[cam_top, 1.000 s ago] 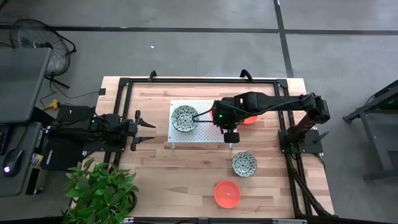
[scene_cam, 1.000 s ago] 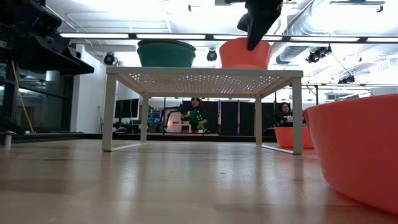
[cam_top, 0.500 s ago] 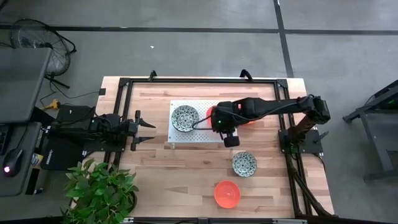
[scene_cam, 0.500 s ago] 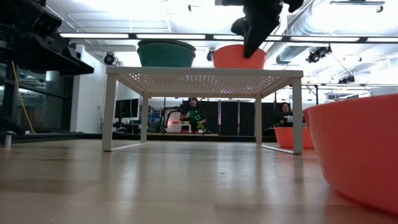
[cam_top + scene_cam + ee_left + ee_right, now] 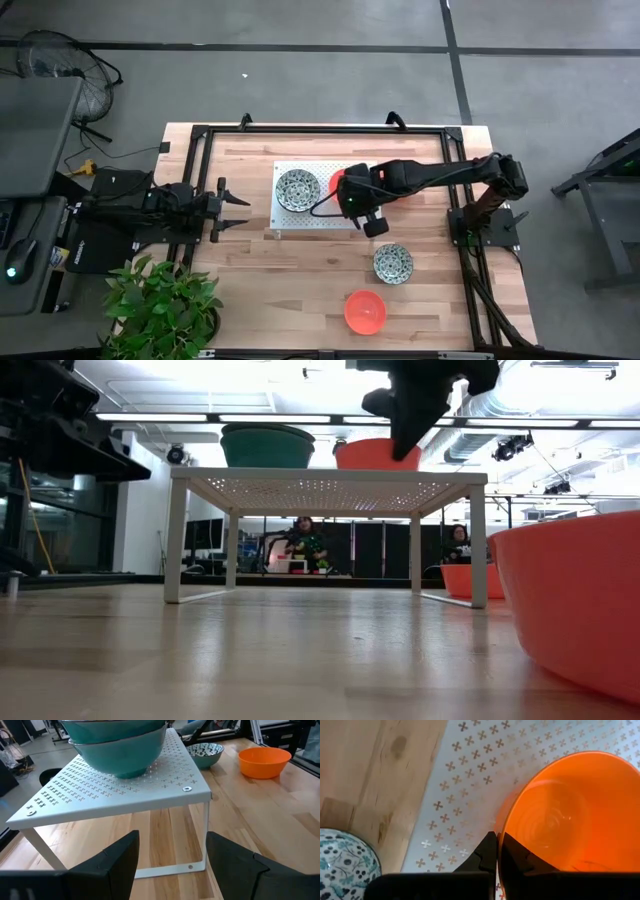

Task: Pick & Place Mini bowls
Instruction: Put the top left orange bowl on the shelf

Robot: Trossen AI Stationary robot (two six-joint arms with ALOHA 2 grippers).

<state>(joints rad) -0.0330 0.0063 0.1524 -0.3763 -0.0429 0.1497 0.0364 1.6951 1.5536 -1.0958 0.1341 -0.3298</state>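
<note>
While the left gripper [image 5: 240,206] waits with its fingers spread wide at the left side of the table [image 5: 250,270], the right gripper [image 5: 345,190] is clamped on the rim of an orange bowl [image 5: 338,181] sitting on the white platform [image 5: 320,218], just right of a speckled bowl [image 5: 297,189] there. Another speckled bowl [image 5: 392,263] and another orange bowl [image 5: 365,311] rest on the table nearer the front right.

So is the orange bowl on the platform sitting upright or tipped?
Upright: the orange bowl opens upward on the white platform, the right gripper pinching its rim.
</note>
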